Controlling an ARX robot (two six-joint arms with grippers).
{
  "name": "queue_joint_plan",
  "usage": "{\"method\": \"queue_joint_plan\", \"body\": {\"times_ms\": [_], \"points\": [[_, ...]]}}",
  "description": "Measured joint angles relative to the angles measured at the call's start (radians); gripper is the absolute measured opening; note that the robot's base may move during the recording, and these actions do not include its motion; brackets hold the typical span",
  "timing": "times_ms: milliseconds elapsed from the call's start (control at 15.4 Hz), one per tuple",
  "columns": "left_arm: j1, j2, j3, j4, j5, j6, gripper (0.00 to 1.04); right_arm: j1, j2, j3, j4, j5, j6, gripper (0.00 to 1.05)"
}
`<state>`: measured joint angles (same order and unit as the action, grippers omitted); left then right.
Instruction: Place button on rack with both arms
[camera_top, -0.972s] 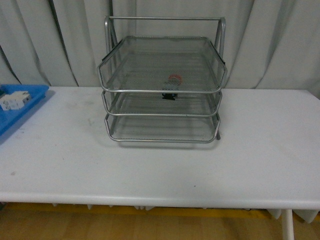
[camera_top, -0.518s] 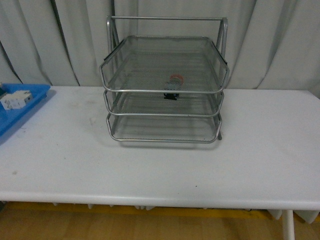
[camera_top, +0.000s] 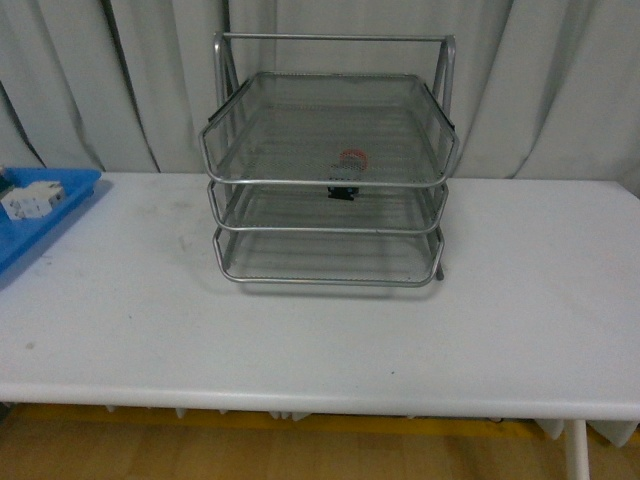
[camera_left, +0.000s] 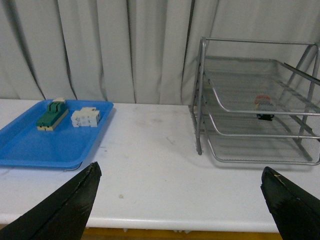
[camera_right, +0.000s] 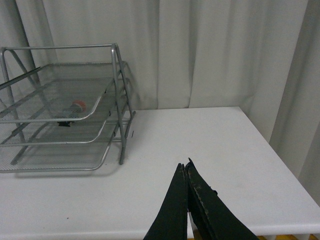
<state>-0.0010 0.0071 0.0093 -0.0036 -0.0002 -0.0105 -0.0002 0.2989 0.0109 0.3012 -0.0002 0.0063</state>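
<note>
Change since earlier: almost nothing; rack (camera_top: 328, 160) and blue tray (camera_top: 40, 215) sit a shade further right in the front view than a second ago, unchanged over the last half second.
Rack: three-tier silver wire-mesh unit standing upright on the white surface (camera_top: 330, 330), at the back near the grey curtain (camera_top: 560, 80).
Button: button (camera_top: 347, 172) lies inside the rack, red cap seen through the top tier's mesh, black body showing just under that tier's front rail; which tier carries it I cannot tell.
Blue tray: on the surface well apart from the rack, on the left side, holding a green block (camera_left: 52, 116) and a white block (camera_left: 85, 117) side by side.
Left end effector: left end effector (camera_left: 180, 205) has its two dark fingers spread wide apart, nothing between them, above the surface's near edge.
Right end effector: right end effector (camera_right: 186, 192) has its fingers pressed together, holding nothing, over the surface to the right of the rack.
Front view: neither arm shows.
</note>
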Motion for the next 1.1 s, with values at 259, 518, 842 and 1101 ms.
{"method": "queue_joint_plan", "body": {"times_ms": [259, 518, 842, 1101], "points": [[0.0, 0.0, 0.0, 0.0, 0.0, 0.0, 0.98, 0.0, -0.093, 0.0, -0.093, 0.0, 0.0, 0.02], [0.0, 0.0, 0.0, 0.0, 0.0, 0.0, 0.98, 0.0, -0.296, 0.002, -0.286, 0.0, 0.0, 0.02], [0.0, 0.0, 0.0, 0.0, 0.0, 0.0, 0.98, 0.0, -0.296, 0.0, -0.305, 0.0, -0.001, 1.0], [0.0, 0.0, 0.0, 0.0, 0.0, 0.0, 0.98, 0.0, -0.296, 0.0, -0.305, 0.0, -0.001, 0.98]]}}
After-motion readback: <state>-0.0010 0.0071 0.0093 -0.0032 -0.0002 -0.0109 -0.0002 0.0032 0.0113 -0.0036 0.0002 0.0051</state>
